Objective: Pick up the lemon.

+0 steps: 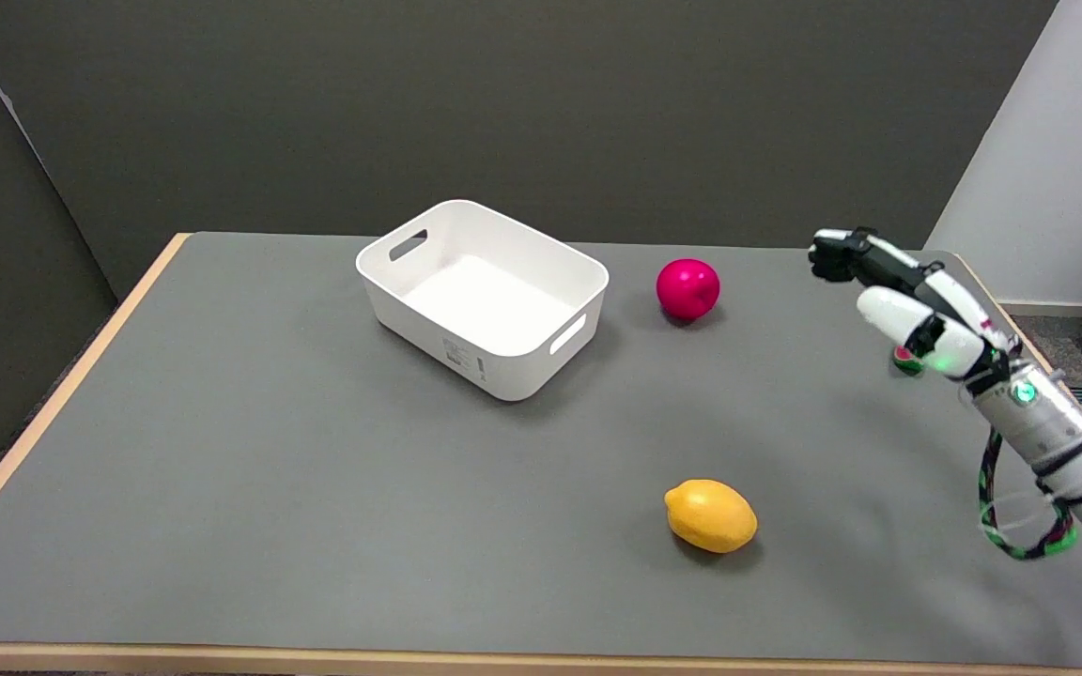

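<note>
1. The yellow-orange oval lemon (711, 514) lies on the grey-topped surface (269, 469), toward its near edge and right of centre, with nothing touching it
2. The robot's black-and-white right hand (898, 291) hangs in the air above the right side of the surface, well apart from the lemon and farther from the camera; it holds nothing, its fingers stretched out toward the left and apart, so it is released
3. A small red-and-green watermelon-slice toy (905, 361) shows just beneath the hand, mostly hidden by it
4. A round magenta-red fruit (688, 288) sits on the far part of the surface, well beyond the lemon
5. A white rectangular plastic bin with cut-out handles (522, 366) stands left of the red fruit, turned at an angle; nothing shows inside it
6. A green-and-black cable loop (1020, 535) hangs below the white right forearm
</note>
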{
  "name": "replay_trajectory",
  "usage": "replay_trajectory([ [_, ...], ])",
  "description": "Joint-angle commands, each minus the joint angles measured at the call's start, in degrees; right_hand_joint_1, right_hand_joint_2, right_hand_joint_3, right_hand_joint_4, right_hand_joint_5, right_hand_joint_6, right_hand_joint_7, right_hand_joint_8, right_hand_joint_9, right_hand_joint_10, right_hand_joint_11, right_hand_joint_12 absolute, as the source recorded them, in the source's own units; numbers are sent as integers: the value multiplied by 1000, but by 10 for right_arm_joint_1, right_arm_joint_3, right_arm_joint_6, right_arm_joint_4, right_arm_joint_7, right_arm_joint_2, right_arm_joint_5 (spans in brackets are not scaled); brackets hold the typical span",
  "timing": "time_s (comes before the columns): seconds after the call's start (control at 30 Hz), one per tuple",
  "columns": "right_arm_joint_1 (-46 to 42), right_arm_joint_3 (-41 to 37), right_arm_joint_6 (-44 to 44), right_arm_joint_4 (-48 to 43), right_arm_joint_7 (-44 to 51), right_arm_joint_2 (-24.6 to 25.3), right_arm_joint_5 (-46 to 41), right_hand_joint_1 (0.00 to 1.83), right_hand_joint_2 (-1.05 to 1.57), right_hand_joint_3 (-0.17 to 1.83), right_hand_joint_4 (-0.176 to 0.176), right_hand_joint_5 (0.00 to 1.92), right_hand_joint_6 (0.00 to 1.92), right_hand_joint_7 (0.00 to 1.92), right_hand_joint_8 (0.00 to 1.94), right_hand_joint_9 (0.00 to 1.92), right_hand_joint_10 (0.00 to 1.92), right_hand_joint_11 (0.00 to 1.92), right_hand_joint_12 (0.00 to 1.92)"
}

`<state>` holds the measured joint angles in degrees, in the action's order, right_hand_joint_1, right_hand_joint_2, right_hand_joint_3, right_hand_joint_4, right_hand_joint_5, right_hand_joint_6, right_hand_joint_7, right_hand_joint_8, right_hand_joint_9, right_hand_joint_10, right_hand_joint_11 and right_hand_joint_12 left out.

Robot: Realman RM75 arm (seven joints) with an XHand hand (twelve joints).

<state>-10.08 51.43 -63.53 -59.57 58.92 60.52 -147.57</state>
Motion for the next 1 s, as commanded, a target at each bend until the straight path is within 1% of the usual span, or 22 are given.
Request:
replay_trajectory([
  [0.03, -151, 4, -68, -119, 83, 76, 5, 342, 627, 947, -72, 203, 467, 273, 455, 172, 768, -1, 1066],
  [0.1, -175, 4, -64, -140, 147, 91, 5, 377, 622, 945, -80, 205, 477, 267, 465, 164, 764, -1, 1056],
  [0.2, -206, 7, -64, -164, 213, 112, 5, 419, 610, 946, -82, 205, 485, 262, 472, 154, 758, -1, 1040],
  [0.27, -220, 14, -65, -174, 251, 123, 5, 443, 599, 945, -82, 204, 488, 257, 475, 146, 752, -1, 1030],
  [0.37, -233, 33, -75, -183, 283, 134, 1, 455, 591, 943, -82, 204, 490, 251, 475, 141, 749, -1, 1022],
  [0.5, -240, 58, -86, -200, 288, 137, 4, 456, 588, 942, -81, 208, 495, 255, 477, 143, 750, -1, 1022],
  [0.73, -240, 140, -58, -218, 330, 120, 19, 448, 589, 939, -87, 222, 509, 267, 489, 151, 759, -1, 1034],
  [1.0, -226, 153, -23, -239, 331, 104, 19, 449, 592, 936, -91, 235, 521, 288, 504, 160, 771, -1, 1050],
])
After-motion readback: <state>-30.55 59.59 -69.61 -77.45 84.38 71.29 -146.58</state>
